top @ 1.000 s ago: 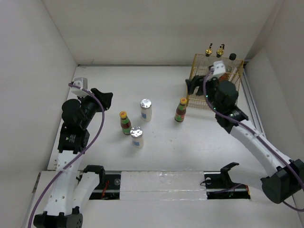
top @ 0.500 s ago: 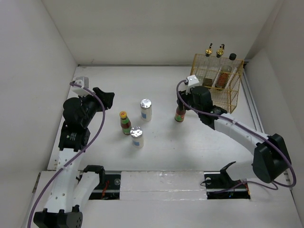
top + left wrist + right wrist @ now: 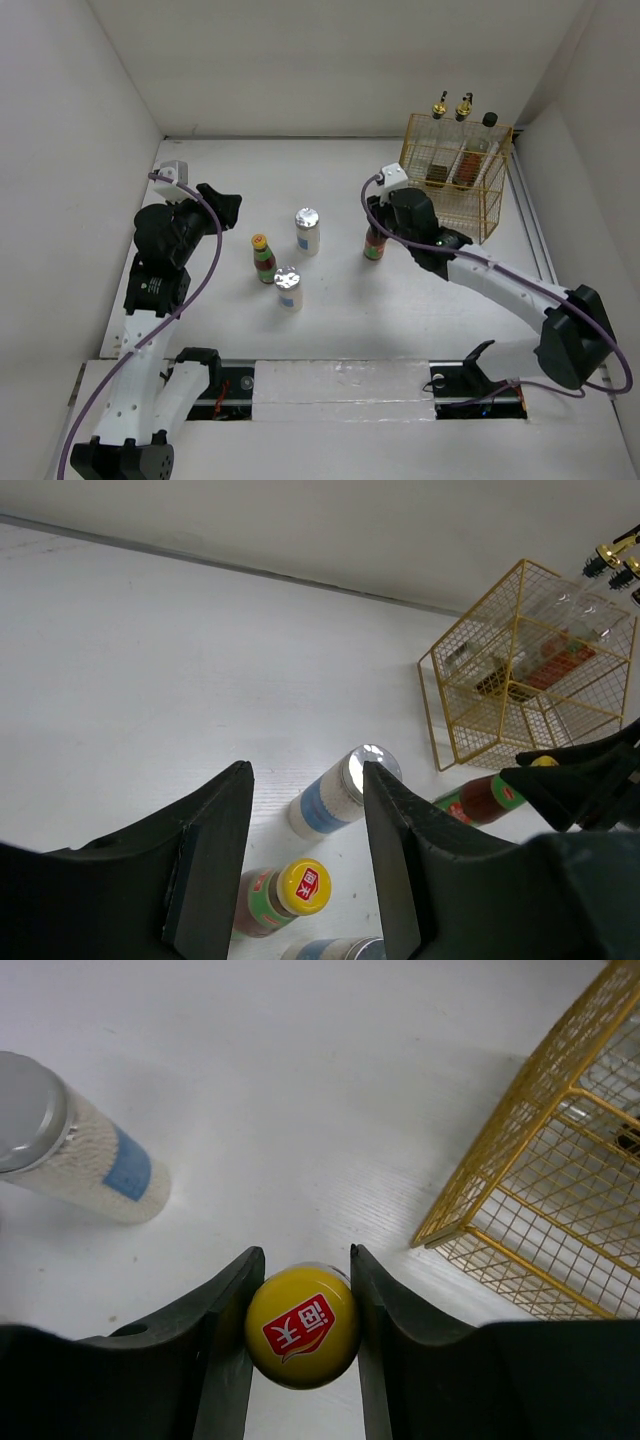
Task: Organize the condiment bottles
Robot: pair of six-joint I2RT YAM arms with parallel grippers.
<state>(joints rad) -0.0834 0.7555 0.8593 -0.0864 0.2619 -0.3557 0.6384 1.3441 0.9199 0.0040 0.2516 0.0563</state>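
My right gripper [image 3: 378,230] is over a small red yellow-capped bottle [image 3: 373,247] standing left of the basket. In the right wrist view its jaws press both sides of the yellow cap [image 3: 302,1326]. My left gripper [image 3: 218,206] hangs open and empty at the left; in its wrist view [image 3: 305,780] nothing is between the jaws. A second red bottle [image 3: 263,258] and two silver-lidded white jars [image 3: 307,231] [image 3: 288,288] stand mid-table. Two gold-spouted clear bottles [image 3: 440,106] [image 3: 464,107] and the dark black-capped bottle [image 3: 489,121] stand in the basket.
The yellow wire basket [image 3: 492,205] stands at the back right near the right wall, and shows in the right wrist view [image 3: 560,1180] just right of the held bottle. White walls close in the table on three sides.
My right arm has swung left from the basket to the red bottle and closed its jaws round the cap. The left arm has stayed put.
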